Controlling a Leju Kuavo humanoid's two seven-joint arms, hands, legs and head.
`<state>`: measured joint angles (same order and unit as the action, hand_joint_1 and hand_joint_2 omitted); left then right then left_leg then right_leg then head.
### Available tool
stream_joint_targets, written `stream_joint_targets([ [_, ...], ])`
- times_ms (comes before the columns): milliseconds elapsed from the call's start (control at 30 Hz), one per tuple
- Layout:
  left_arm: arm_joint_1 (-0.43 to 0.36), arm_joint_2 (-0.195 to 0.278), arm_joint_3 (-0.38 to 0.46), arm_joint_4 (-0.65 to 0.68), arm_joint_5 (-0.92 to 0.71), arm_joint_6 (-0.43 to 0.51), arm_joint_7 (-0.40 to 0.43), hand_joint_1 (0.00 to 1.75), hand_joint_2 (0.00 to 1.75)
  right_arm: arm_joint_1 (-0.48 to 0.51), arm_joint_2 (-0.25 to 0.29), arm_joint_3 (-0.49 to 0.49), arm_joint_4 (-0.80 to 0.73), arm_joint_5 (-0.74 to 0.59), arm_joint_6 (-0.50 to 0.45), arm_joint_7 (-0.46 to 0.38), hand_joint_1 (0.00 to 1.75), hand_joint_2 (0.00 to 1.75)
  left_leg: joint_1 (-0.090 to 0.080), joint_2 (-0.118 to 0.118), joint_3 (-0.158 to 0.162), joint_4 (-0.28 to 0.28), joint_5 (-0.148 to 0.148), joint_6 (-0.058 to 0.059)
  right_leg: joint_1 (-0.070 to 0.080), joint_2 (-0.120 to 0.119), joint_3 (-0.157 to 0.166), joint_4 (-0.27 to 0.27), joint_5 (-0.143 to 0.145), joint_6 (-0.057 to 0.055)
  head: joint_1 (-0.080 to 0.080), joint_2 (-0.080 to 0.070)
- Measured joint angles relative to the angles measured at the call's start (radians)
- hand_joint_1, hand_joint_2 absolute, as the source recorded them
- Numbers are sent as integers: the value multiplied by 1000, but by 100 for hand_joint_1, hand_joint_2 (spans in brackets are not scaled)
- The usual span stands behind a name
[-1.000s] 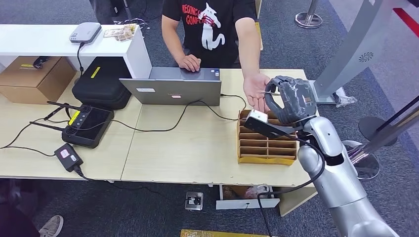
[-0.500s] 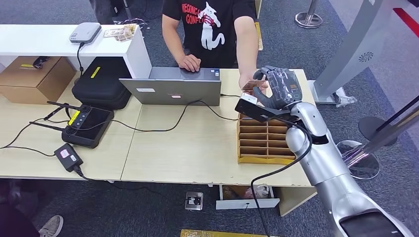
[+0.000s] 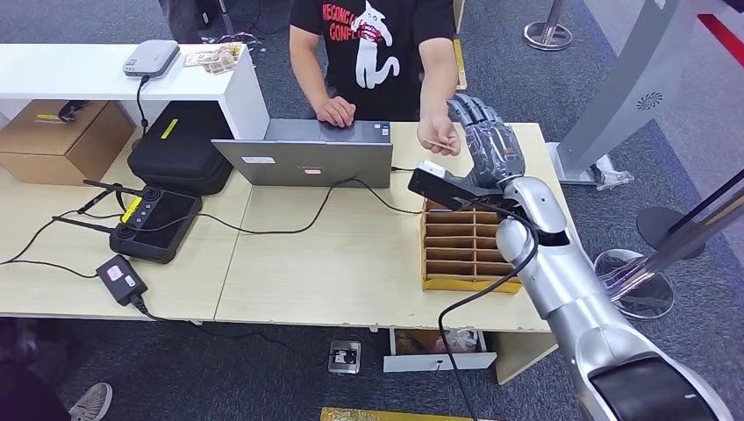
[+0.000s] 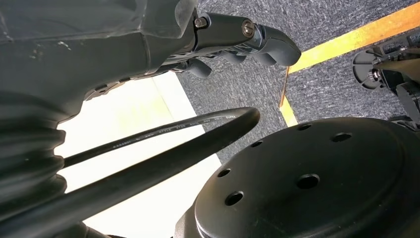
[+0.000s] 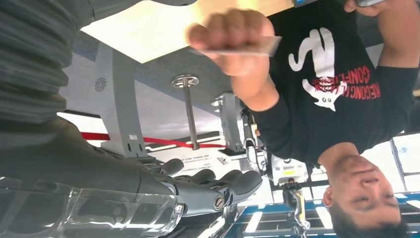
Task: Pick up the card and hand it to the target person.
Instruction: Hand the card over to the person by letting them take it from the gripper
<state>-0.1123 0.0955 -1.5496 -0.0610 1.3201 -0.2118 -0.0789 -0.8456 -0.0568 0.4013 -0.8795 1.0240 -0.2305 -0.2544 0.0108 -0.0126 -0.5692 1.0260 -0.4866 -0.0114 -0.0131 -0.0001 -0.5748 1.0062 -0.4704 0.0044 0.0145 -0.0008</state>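
The person's hand (image 5: 233, 42) pinches the card (image 5: 237, 49) edge-on, apart from the right hand (image 5: 198, 191), whose dark fingers (image 5: 237, 181) stretch out with nothing between them. Beyond the card is the person's black printed shirt (image 5: 337, 89), and near it a metal stanchion post (image 5: 188, 111).

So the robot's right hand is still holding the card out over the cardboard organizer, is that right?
Not quite. The right hand, raised above the cardboard organizer, is open and holds nothing; the card is pinched in the person's hand. The right wrist view shows this clearly.
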Motion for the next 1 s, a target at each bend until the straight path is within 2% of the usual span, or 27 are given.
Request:
stream_joint_targets([
  [300, 0, 0, 0, 0, 0, 1, 1, 0, 175, -5, 0, 0, 14, 3, 2, 0, 0, 175, 0, 0, 0, 0, 0, 0, 0, 0, 0, 0, 0, 0, 0, 0],
  [567, 2, 0, 0, 0, 20, 2, 1, 0, 175, -14, -4, 1, -16, -34, 53, -10, 0, 175, 0, 0, 0, 0, 0, 0, 0, 0, 0, 0, 0, 0, 0, 0],
  [867, 4, -1, 0, 0, 39, 2, -2, 0, 175, 32, -43, 6, -137, -29, 80, 13, 0, 175, 0, 0, 0, 0, 0, 0, 0, 0, 0, 0, 0, 0, 0, 0],
  [1000, 5, -1, 0, 0, 48, 1, -2, 0, 175, 64, -66, 14, -185, -69, 148, 5, 0, 175, 0, 0, 0, 0, 0, 0, 0, 0, 0, 0, 0, 0, 0, 0],
])
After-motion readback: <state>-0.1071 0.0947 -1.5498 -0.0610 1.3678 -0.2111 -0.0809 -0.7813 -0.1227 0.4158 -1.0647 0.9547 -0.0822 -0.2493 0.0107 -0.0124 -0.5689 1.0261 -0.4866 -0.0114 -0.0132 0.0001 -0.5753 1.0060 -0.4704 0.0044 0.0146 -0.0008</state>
